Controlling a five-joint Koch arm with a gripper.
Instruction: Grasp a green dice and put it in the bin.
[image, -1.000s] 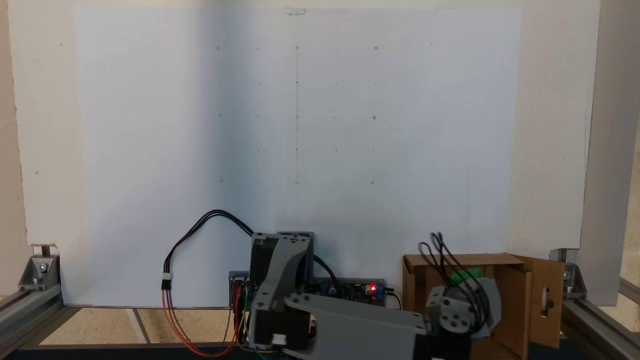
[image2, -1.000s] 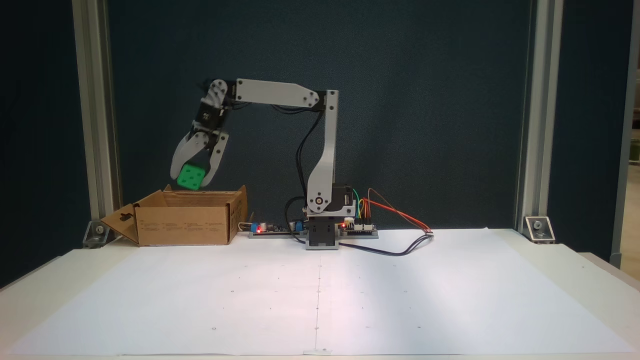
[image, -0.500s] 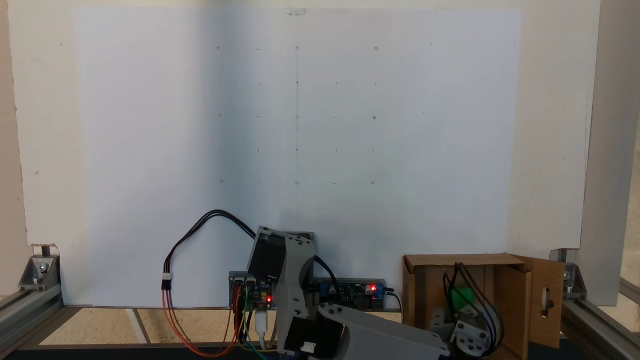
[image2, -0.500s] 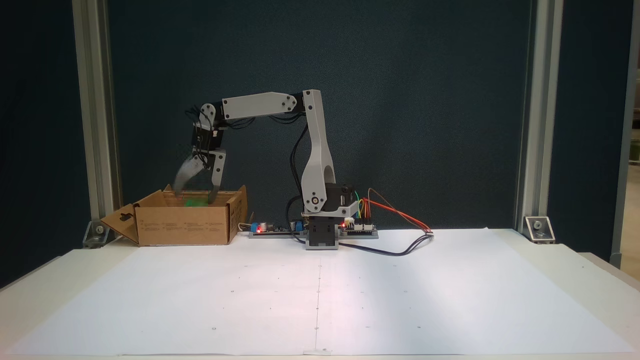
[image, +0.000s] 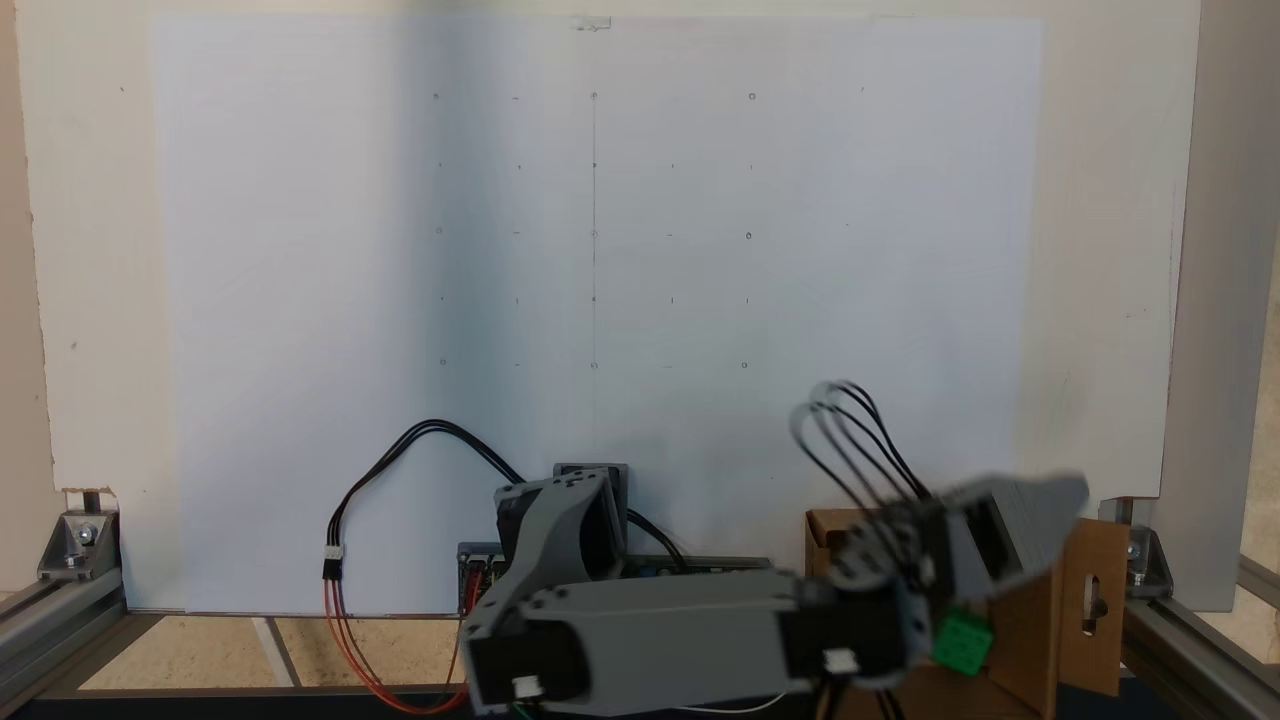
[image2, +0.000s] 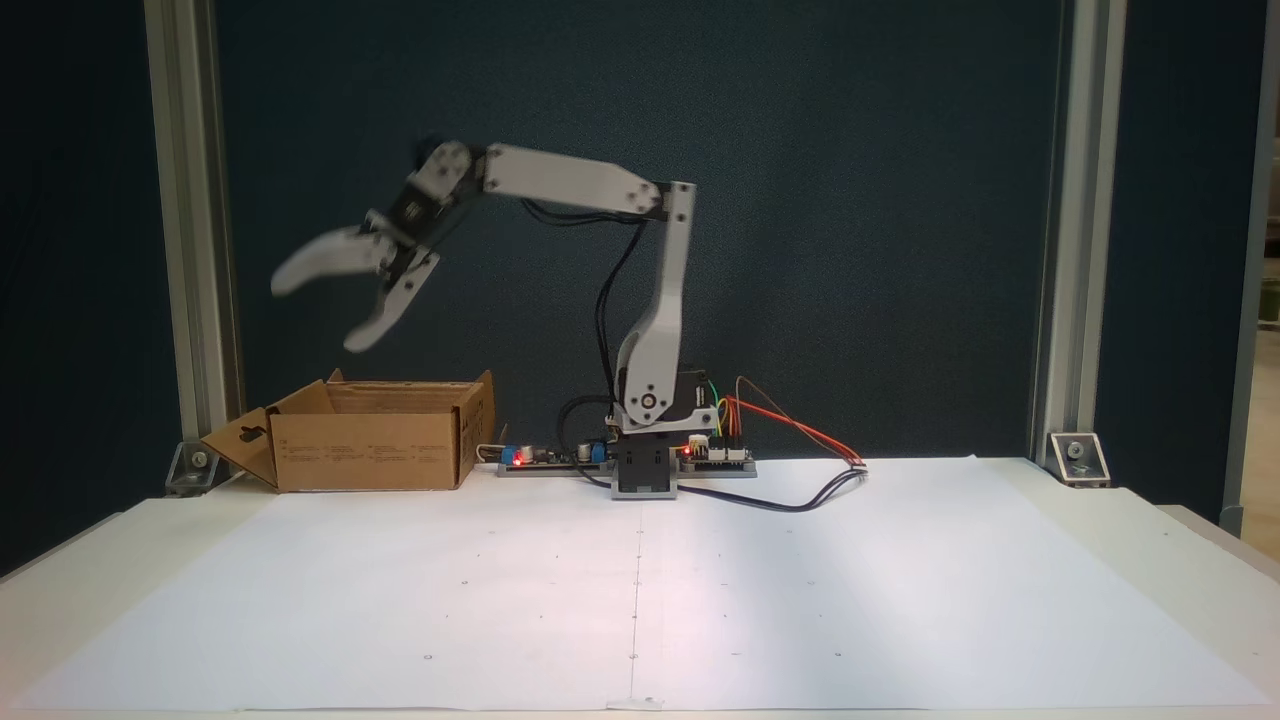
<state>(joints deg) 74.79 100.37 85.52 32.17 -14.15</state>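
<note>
The green dice (image: 961, 640) lies inside the brown cardboard bin (image: 1112, 560), partly under the blurred arm in that fixed view. From the front fixed view the bin (image2: 370, 450) stands at the back left of the table and its walls hide the dice. My gripper (image2: 318, 315) hangs well above the bin, tilted out to the left. It is open, its jaws spread wide with nothing between them. One grey finger (image: 1030, 505) juts over the bin's far edge.
The arm's base (image2: 645, 465) and circuit boards (image2: 545, 457) sit at the back middle, with wires (image2: 800, 430) trailing right. White paper (image2: 640, 590) covers the table. Aluminium posts (image2: 185, 220) stand at both back corners, the left one close beside the bin.
The gripper held the dice over the bin, dipped to the rim and let it go. It has since swung up and outward, open and empty.
</note>
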